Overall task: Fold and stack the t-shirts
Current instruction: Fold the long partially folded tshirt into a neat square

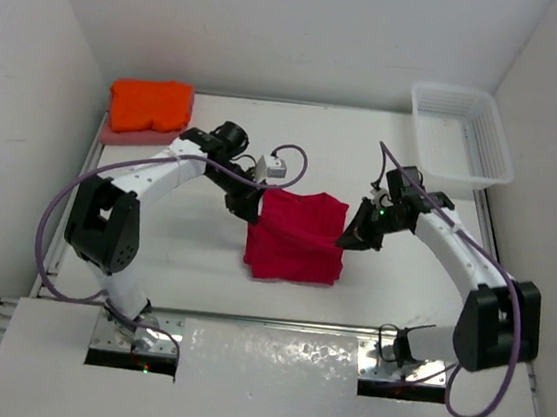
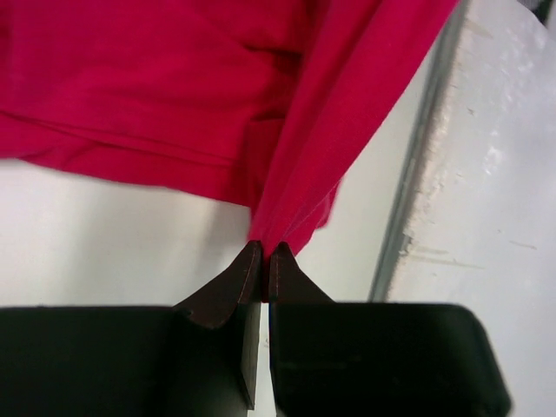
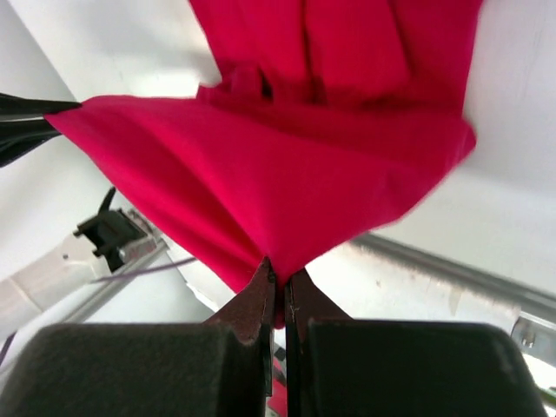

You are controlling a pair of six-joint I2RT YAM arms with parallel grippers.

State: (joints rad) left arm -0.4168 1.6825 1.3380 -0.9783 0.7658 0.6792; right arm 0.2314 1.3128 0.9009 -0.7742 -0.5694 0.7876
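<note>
The crimson red t-shirt (image 1: 295,236) lies partly folded in the middle of the table. My left gripper (image 1: 250,208) is shut on its left edge, and the cloth (image 2: 330,130) rises pinched between the jaws (image 2: 265,252). My right gripper (image 1: 347,239) is shut on its right edge, with the cloth (image 3: 261,182) stretched from its jaws (image 3: 280,276). A fold of the shirt is held lifted between both grippers. The orange t-shirt (image 1: 150,103) lies folded on top of the salmon-pink t-shirt (image 1: 126,137) at the far left corner.
A white mesh basket (image 1: 461,132) stands at the far right corner. White walls close the table on the left, back and right. A metal rail (image 1: 276,321) runs along the near edge by the arm bases.
</note>
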